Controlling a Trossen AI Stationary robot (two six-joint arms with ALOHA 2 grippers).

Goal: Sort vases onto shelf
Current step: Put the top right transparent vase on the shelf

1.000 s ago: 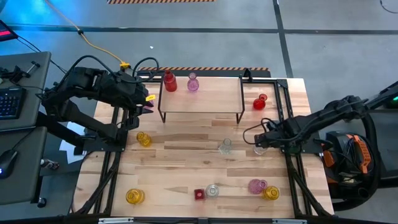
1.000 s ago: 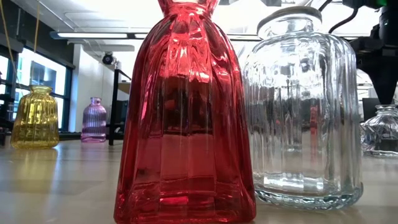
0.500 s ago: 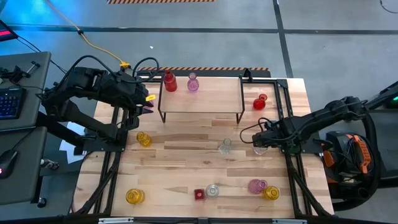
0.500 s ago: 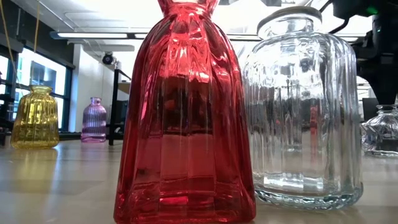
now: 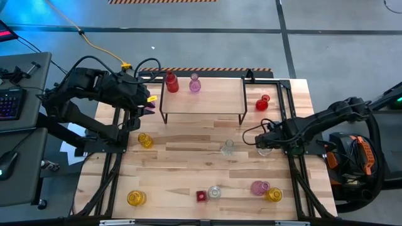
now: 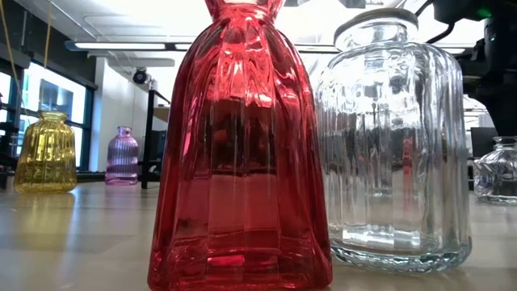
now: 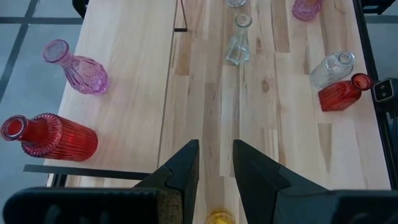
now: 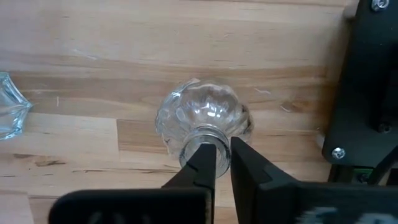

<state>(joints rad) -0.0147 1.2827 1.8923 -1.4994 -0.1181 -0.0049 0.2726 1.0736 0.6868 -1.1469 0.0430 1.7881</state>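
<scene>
Wooden worktop (image 5: 188,169) carried scattered vases. Right tool (image 8: 222,158) pinched neck of round clear vase (image 8: 202,118). Left tool (image 7: 216,165) hovered slightly spread, empty.

I found nothing I could read: no legible words, labels, brand marks or numbers showed on anything in front of me at that moment.

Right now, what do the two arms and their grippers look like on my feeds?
Both arms are dark, jointed and bulky in the high view. The left gripper has two black, wedge-shaped fingers tapering to blunt tips. The right gripper has matching black fingers. A black cable loops off the right arm by its wrist, and the left arm shows a small yellow tag.
</scene>
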